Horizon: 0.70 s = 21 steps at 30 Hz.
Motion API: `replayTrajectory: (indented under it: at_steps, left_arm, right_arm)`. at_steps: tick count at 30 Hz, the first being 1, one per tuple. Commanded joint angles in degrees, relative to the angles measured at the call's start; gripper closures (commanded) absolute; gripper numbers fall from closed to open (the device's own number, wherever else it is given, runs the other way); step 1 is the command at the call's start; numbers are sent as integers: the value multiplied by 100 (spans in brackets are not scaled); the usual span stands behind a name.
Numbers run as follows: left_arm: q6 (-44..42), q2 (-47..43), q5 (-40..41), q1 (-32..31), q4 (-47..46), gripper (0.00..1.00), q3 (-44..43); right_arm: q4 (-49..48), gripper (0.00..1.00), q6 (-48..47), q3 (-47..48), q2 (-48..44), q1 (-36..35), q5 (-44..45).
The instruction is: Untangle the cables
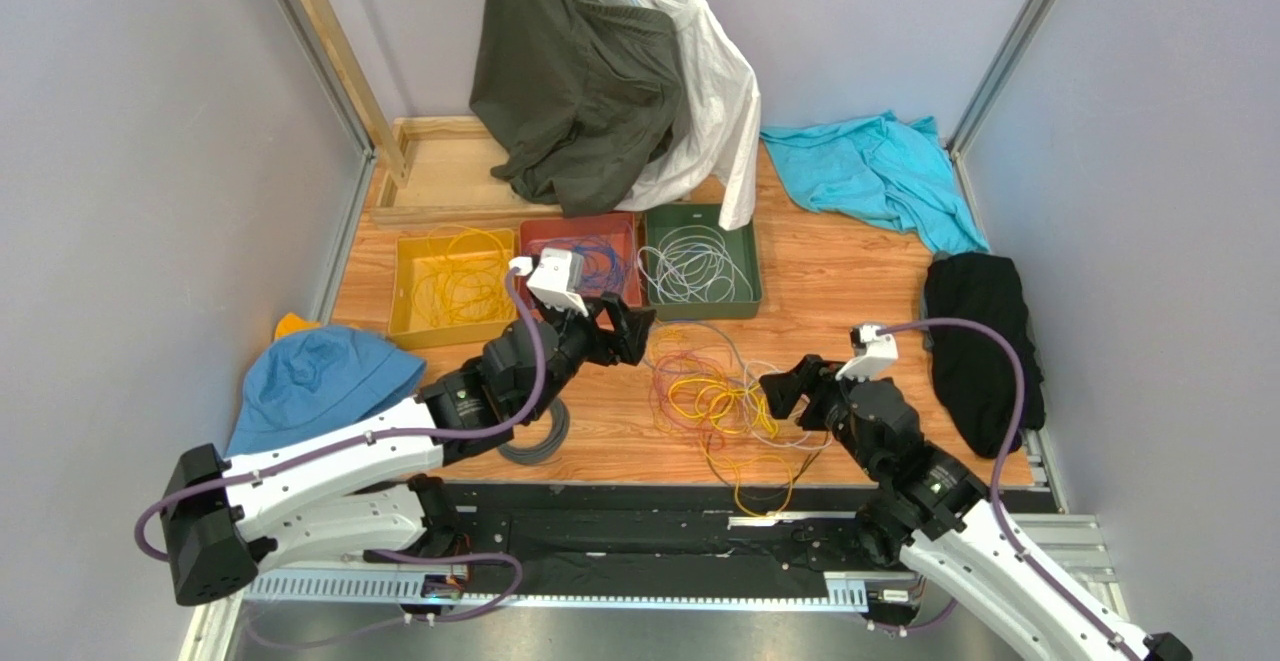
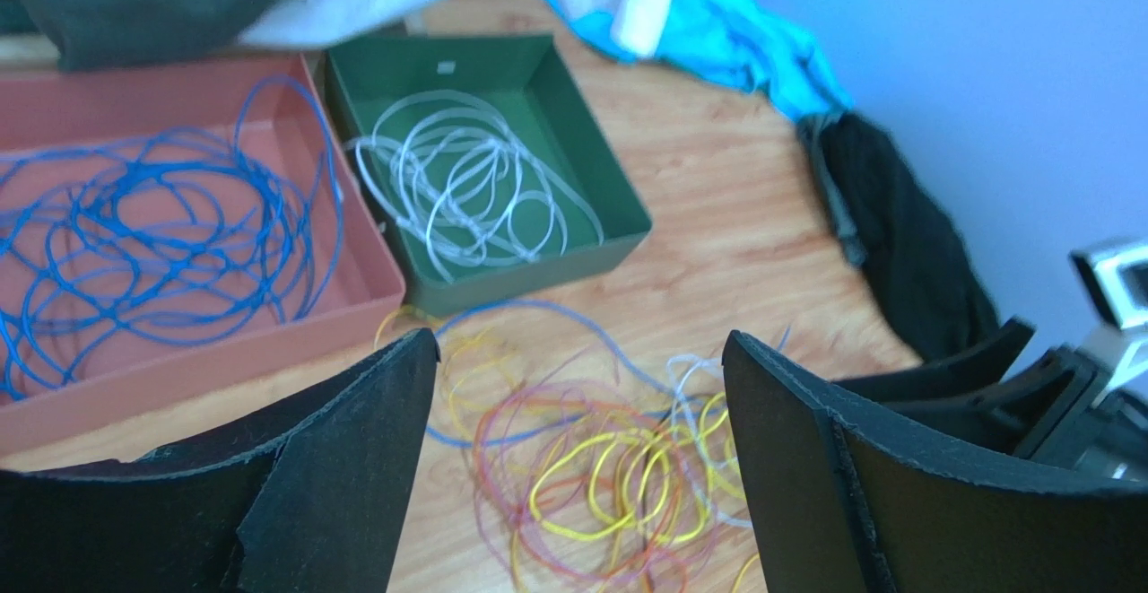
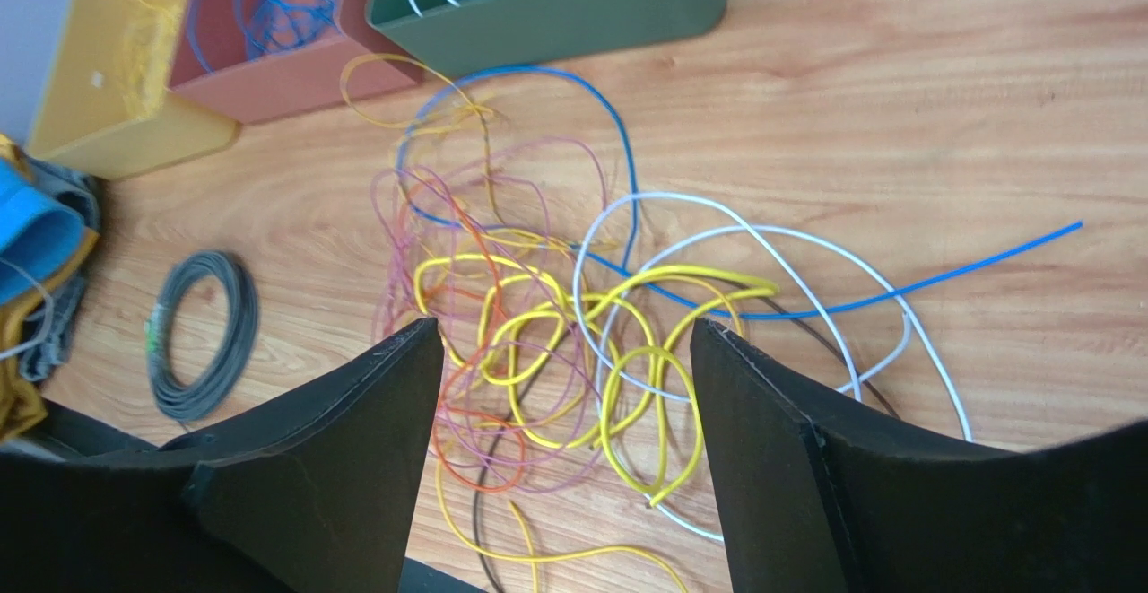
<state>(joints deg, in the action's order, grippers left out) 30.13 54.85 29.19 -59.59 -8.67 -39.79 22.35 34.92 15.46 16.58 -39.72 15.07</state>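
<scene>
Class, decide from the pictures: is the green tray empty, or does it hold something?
It holds something: loops of white cable lie on the floor of the green tray, inside its walls, not filling it to the rim.

No text, brand or number can be read anywhere; a small white sticker (image 2: pixel 445 68) on the green tray (image 2: pixel 539 274) (inner back wall) is too blurred to make out.
</scene>
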Motion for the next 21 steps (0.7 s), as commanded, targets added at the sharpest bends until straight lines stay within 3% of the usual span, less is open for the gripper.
replayTrajectory:
  at_steps: [1, 10, 17, 21]
  left_arm:
    - [299, 254, -369, 0, 323, 14, 427]
    - [705, 615, -985, 9, -381, 16, 1069]
    - [793, 492, -1126, 0, -610, 16, 1360]
    - [863, 430, -1187, 0, -724, 16, 1492]
  right_arm:
    - [-415, 28, 217, -87, 572, -35, 241]
    - [-362, 34, 489, 361, 2051, -27, 716]
    - [-1055, 33, 631, 308, 2507, -18, 1279]
    - [-1496, 33, 421, 536, 3340, -27, 1349]
